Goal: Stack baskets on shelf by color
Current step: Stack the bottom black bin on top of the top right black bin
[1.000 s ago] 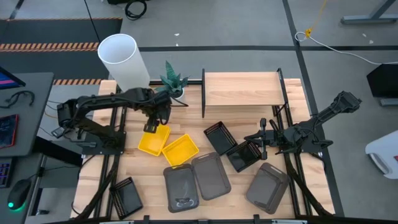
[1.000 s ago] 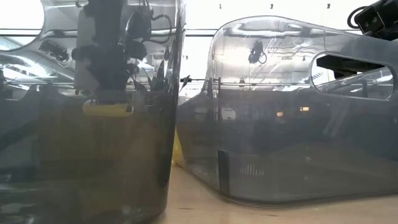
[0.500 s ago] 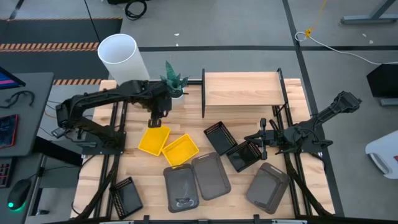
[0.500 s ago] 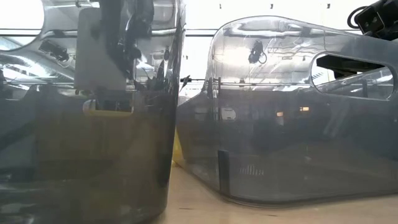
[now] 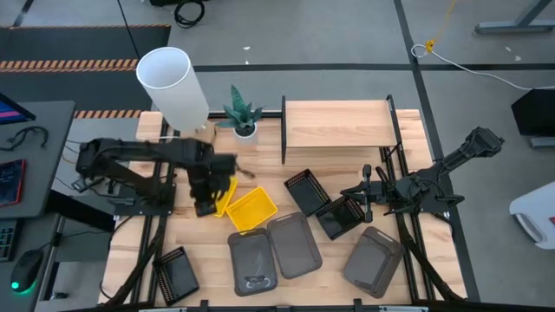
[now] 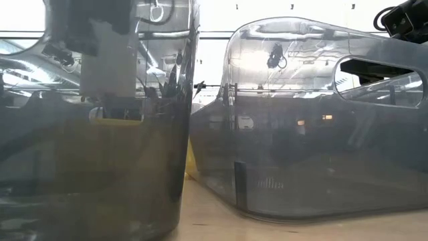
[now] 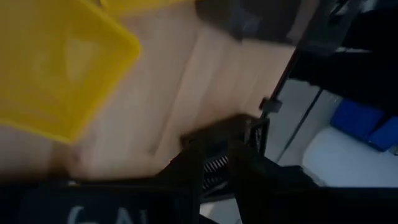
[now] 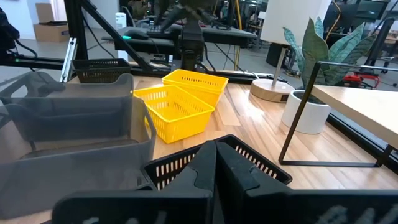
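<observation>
Two yellow baskets sit side by side left of centre, one (image 5: 252, 210) in the open and one (image 5: 225, 192) mostly hidden under my left arm. My left gripper (image 5: 205, 206) hangs over that hidden basket, pointing steeply down toward the near edge. Its fingers (image 7: 186, 171) stand a narrow gap apart with nothing between them. Three black mesh baskets (image 5: 305, 191) (image 5: 340, 217) (image 5: 176, 273) and three grey baskets (image 5: 253, 260) (image 5: 293, 245) (image 5: 373, 260) lie on the table. The shelf (image 5: 338, 124) stands bare at the far side. My right gripper (image 5: 366, 198) waits shut and level by the rightmost black basket.
A white cylinder (image 5: 169, 82) and a potted plant (image 5: 243, 114) stand at the far left, beside the shelf's black frame post (image 5: 284, 130). In the low view two grey baskets (image 6: 100, 167) (image 6: 307, 134) fill the picture. Bare wood shows at the near left (image 5: 204, 251).
My left gripper has risen from the far end of the left yellow basket and swung toward the table's near edge, rolling its wrist as it went. It now covers most of that basket. The baskets have stayed where they were.
</observation>
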`<action>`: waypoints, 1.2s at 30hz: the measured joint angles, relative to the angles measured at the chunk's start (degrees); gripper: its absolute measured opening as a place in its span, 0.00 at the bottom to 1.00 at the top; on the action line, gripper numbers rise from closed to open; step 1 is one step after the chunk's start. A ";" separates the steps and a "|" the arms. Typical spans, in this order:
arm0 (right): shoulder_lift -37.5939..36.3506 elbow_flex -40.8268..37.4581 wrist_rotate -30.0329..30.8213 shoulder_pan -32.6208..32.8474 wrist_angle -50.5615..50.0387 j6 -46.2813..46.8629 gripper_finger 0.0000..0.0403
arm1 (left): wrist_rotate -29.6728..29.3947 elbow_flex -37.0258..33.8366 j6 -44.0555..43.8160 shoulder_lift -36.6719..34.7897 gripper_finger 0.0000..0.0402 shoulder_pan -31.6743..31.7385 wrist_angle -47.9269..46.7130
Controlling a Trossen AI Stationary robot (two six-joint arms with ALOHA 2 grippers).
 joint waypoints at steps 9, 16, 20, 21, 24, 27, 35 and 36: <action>0.00 0.01 0.02 0.00 0.00 0.00 0.03 | -4.19 -5.71 -17.08 0.08 0.16 -24.30 8.63; 0.00 -0.01 0.02 0.00 -0.02 0.00 0.03 | -10.39 -8.12 -22.17 0.22 0.16 -40.11 20.29; -0.02 0.01 0.01 0.00 0.00 0.00 0.03 | -17.69 -7.87 -21.88 2.23 0.23 -43.89 21.41; -0.01 -0.01 0.02 0.00 0.00 -0.01 0.03 | -18.01 -7.87 -21.23 3.22 0.26 -44.26 21.29; -0.02 0.01 0.02 0.00 0.00 0.00 0.03 | -19.27 -7.87 -14.89 6.68 0.36 -46.23 21.17; -0.02 -0.01 0.02 0.00 0.00 0.00 0.03 | -19.86 -7.87 -6.31 10.43 0.46 -47.41 22.16; -0.02 0.01 0.02 0.00 0.00 0.00 0.03 | -24.37 -7.87 7.10 16.75 0.53 -48.00 22.95; -0.02 0.01 0.02 0.00 0.00 -0.02 0.03 | -24.52 -7.87 8.09 17.18 0.52 -47.98 23.16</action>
